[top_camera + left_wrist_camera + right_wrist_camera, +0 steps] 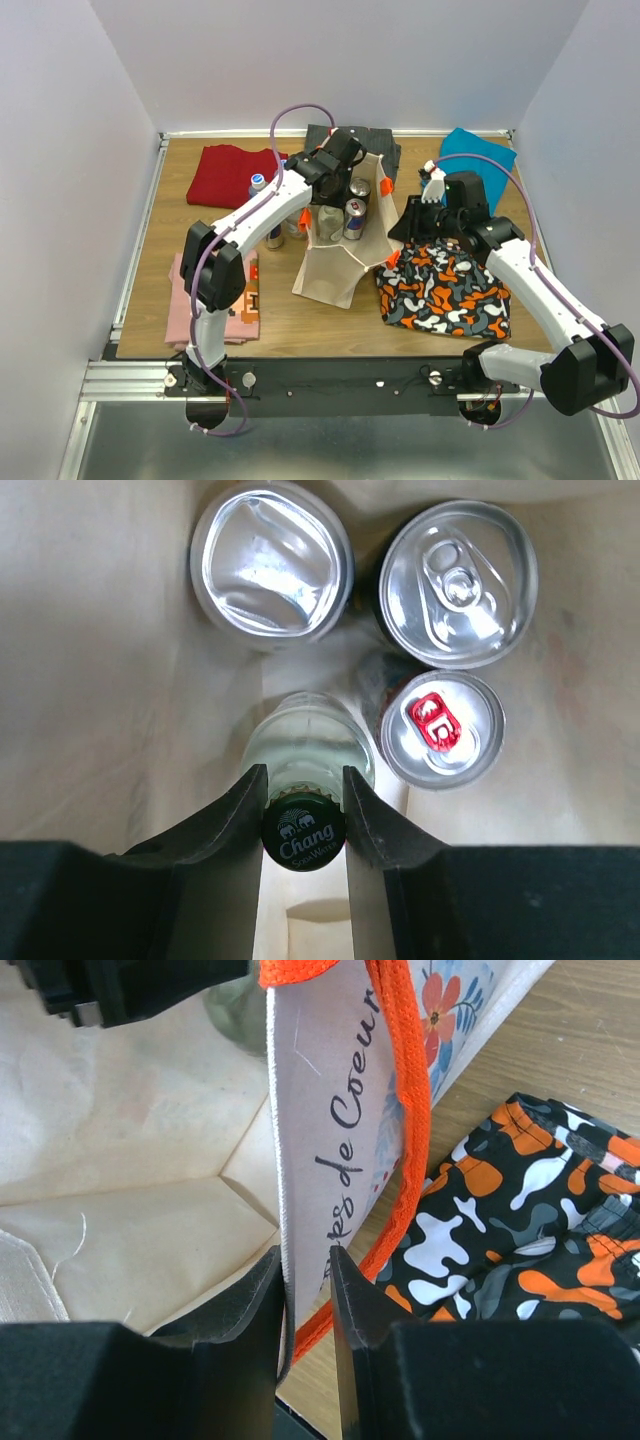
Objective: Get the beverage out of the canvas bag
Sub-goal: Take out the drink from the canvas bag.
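Observation:
The beige canvas bag (pixel 335 268) stands open at mid-table with orange pieces at its rim. My left gripper (pixel 329 192) reaches down into it. In the left wrist view my left gripper (pixel 304 805) is shut on the green "Chang" cap of a clear glass bottle (pixel 310 742). Beside the bottle in the bag are a dented can (pixel 272 565), a silver can (pixel 458 582) and a red-tab can (pixel 443 730). My right gripper (pixel 404 236) is shut on the bag's right wall (pixel 330 1090), next to its orange strap (pixel 400 1110); it also shows in the right wrist view (pixel 305 1275).
A camouflage cloth (pixel 445 290) lies right of the bag. A red cloth (pixel 232 175) lies at back left, a pink cloth (pixel 215 295) at front left, a blue cloth (pixel 478 155) at back right. A blue-capped bottle (pixel 258 186) stands left of the bag.

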Controlling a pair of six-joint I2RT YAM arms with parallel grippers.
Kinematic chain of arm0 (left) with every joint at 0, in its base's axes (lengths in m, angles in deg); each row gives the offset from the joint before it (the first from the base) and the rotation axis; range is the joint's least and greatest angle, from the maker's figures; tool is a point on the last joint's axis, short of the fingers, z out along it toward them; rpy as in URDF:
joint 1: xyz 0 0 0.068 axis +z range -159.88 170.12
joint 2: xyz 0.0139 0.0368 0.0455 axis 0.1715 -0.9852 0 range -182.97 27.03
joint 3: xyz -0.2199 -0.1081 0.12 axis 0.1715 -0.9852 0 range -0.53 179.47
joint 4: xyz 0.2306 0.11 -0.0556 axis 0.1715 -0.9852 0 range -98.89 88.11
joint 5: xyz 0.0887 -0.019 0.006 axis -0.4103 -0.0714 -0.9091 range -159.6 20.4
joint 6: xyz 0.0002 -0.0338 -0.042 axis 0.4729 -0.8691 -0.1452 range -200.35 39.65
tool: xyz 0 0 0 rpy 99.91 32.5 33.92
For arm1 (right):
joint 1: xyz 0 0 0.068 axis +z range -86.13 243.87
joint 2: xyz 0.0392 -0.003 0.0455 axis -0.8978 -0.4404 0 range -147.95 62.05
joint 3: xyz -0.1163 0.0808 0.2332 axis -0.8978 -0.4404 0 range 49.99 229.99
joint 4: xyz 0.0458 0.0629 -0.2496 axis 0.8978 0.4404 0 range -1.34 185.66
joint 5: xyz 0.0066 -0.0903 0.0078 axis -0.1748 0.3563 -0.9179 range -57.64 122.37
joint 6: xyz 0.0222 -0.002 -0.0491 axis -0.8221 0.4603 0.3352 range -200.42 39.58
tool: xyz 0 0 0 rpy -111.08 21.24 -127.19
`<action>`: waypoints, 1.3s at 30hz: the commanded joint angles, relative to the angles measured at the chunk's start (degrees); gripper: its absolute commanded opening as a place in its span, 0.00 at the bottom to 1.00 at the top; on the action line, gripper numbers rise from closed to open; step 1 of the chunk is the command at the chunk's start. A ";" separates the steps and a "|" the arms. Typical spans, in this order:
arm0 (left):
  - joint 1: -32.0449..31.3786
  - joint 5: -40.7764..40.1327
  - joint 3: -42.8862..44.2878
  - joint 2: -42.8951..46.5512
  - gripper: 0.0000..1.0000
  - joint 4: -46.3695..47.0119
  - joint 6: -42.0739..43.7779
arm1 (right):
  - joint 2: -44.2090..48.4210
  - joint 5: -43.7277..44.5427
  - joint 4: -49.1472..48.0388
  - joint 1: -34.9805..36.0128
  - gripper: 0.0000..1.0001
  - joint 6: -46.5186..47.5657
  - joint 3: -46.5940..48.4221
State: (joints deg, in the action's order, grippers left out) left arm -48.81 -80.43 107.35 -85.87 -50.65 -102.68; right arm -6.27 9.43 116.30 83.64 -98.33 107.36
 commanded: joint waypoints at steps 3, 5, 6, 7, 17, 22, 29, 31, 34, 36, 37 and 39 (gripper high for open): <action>-0.44 -0.16 1.46 8.31 0.00 1.56 2.37 | 2.22 3.25 3.30 0.01 0.33 -0.10 -0.59; -0.52 0.11 1.90 9.45 0.00 1.20 2.73 | 2.40 2.99 3.13 0.09 0.33 -0.63 -1.02; -0.52 0.19 2.16 9.80 0.00 1.03 2.90 | 2.40 2.90 2.95 0.09 0.33 -0.81 -1.20; -0.61 0.46 2.34 10.07 0.00 0.68 3.16 | 2.57 2.73 2.77 0.09 0.33 -0.90 -1.38; -1.67 3.88 3.75 13.93 0.00 -0.55 4.04 | 2.05 1.93 2.24 0.09 0.33 -1.60 -1.11; -1.84 6.08 5.41 14.11 0.00 -1.43 4.40 | 1.96 1.76 2.24 0.09 0.33 -1.77 -1.03; -2.11 8.45 7.79 14.64 0.00 -2.31 4.57 | 2.48 1.58 1.89 0.09 0.33 -2.04 -1.73; -2.11 9.07 8.31 14.99 0.00 -2.66 4.83 | 2.57 1.49 1.63 0.09 0.33 -2.13 -2.08; -2.11 9.86 9.54 15.26 0.00 -3.63 5.10 | 2.57 1.32 1.45 0.09 0.34 -2.22 -2.34; -2.11 10.39 10.33 15.61 0.00 -3.98 5.19 | 2.75 1.32 1.45 0.09 0.33 -2.22 -2.43; -2.11 10.39 10.60 15.87 0.00 -4.33 5.10 | 2.75 1.49 1.45 0.09 0.34 -2.22 -2.52; -2.11 10.48 10.60 16.66 0.00 -4.42 5.01 | 2.75 1.58 1.45 0.09 0.34 -2.13 -2.69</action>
State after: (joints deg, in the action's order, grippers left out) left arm -50.52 -72.11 114.28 -75.20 -58.12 -98.24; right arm -4.39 10.72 117.04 83.64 -100.39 106.00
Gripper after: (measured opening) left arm 0.407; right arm 0.334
